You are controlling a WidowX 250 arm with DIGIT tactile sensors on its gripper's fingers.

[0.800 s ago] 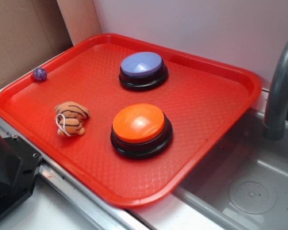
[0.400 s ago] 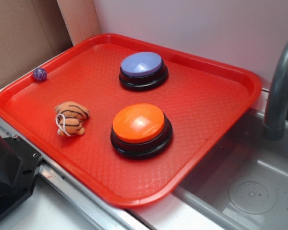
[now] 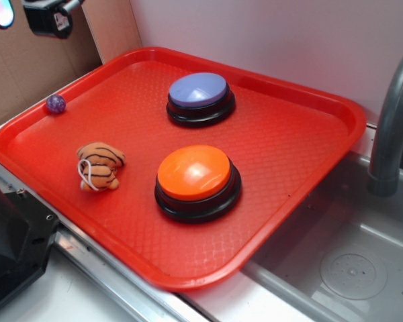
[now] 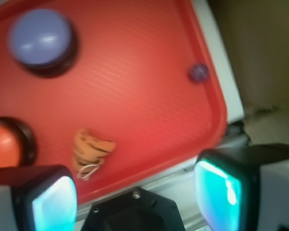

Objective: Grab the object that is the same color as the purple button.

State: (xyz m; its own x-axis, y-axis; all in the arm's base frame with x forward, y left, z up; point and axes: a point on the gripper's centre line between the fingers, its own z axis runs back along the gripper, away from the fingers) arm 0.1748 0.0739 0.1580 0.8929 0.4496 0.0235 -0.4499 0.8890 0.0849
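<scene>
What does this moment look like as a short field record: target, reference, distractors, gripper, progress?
target: small purple ball, at the tray's left rim, lying free
reference: purple button, far side of the red tray
distractors: orange button near the tray's middle; striped plush toy to its left
gripper: high above the tray's left corner, fingers apart, holding nothing
progress: ball not yet grasped; nothing touches it
beside tray: grey sink with a faucet
</scene>
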